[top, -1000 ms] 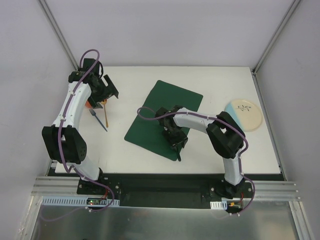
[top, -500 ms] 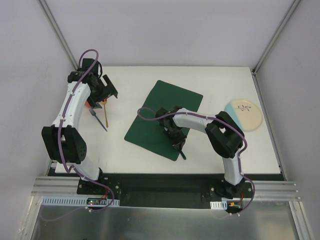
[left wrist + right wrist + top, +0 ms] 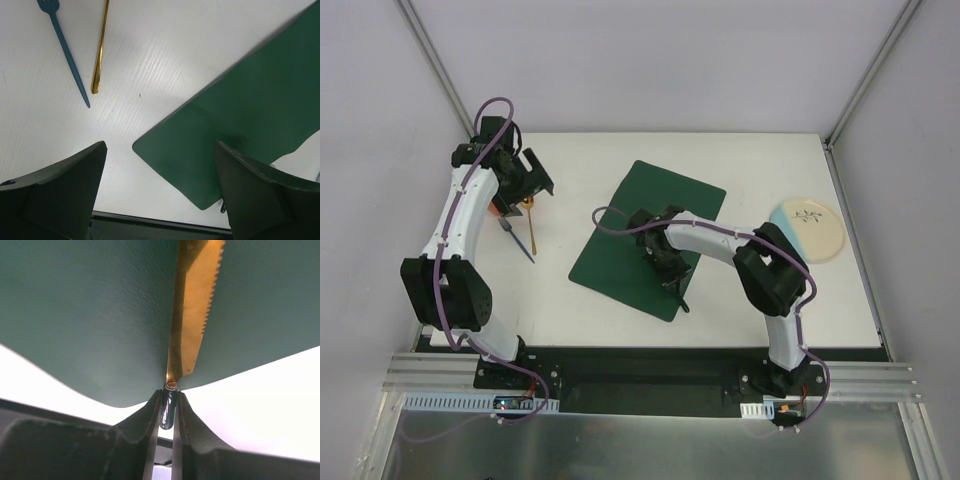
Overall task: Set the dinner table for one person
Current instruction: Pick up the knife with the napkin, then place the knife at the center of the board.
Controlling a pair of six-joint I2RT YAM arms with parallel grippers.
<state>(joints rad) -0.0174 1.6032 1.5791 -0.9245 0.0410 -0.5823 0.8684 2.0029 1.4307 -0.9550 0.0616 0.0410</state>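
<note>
From above, dinner table (image 3: 580,165) carrying a green placemat (image 3: 640,225), right gripper (image 3: 674,284) hiding its jaws, left wrist, left gripper (image 3: 159,150) hanging spread wide, fork (image 3: 68,55) and gold utensil (image 3: 100,50) getting cropped, right wrist, jaws pinching knife (image 3: 190,315) handle, blade running offscreen.

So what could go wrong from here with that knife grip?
The right hand pinches the knife only by its thin dark handle, between narrow fingertips, so it may pivot or slip on lifting. The serrated blade sits over the placemat by its edge; if dragged, it could snag and shift the mat.
</note>
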